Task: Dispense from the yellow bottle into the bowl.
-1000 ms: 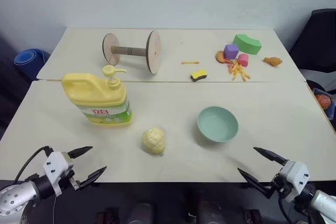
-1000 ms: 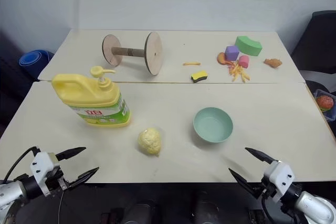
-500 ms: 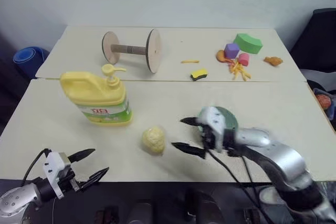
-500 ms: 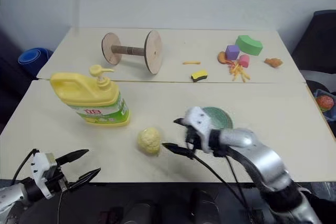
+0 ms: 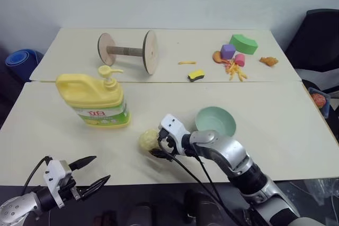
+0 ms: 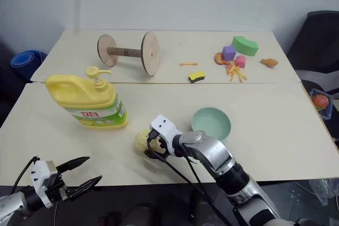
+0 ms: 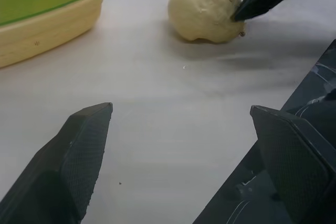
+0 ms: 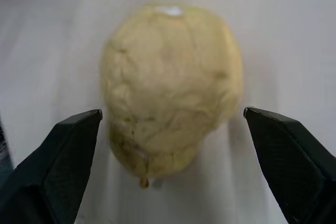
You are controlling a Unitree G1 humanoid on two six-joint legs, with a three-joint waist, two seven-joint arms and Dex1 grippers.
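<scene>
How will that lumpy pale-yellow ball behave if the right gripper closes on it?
The lumpy ball looks rounded and uneven, so it may roll or squirm sideways off the table surface when pinched. Its wrinkled surface suggests something soft, probably light. The right gripper stands open around it, so centring seems adequate.

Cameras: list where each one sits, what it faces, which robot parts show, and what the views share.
Left eye and right eye views: on the head, looking forward and down over the table; the yellow bottle, the bowl and both arms show.
Left wrist view: along the open left gripper toward the lumpy ball.
Right wrist view: along the open right gripper, straddling that ball.
Shared: the ball appears in all four.
</scene>
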